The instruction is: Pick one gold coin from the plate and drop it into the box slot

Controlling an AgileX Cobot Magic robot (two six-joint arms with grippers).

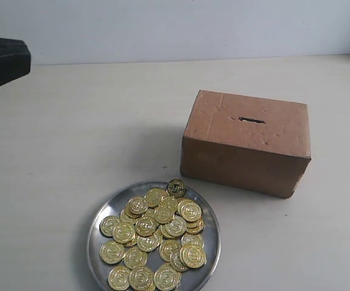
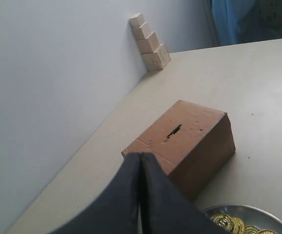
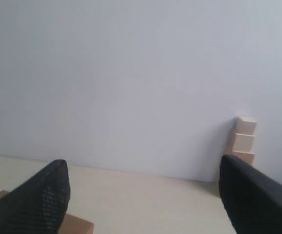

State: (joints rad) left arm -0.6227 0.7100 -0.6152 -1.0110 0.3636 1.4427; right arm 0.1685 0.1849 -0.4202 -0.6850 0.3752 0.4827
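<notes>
A round silver plate (image 1: 206, 213) heaped with several gold coins (image 1: 157, 235) sits at the front of the table. Behind it to the right stands the brown cardboard box (image 1: 247, 142), its dark slot (image 1: 251, 120) in the top face. My left gripper (image 2: 141, 155) is shut with nothing between its fingers, held up to the left of the box (image 2: 185, 141) and slot (image 2: 174, 130); its dark body (image 1: 2, 60) shows at the left edge of the exterior view. My right gripper (image 3: 143, 175) is open and empty, out of the exterior view, with a corner of the box (image 3: 75, 225) below it.
A stack of pale wooden blocks (image 2: 150, 43) leans at the wall in the far corner, also seen as blocks (image 3: 243, 139) in the right wrist view. A white wall (image 1: 175, 27) bounds the table's back. The plate's rim (image 2: 258, 210) shows below the left gripper.
</notes>
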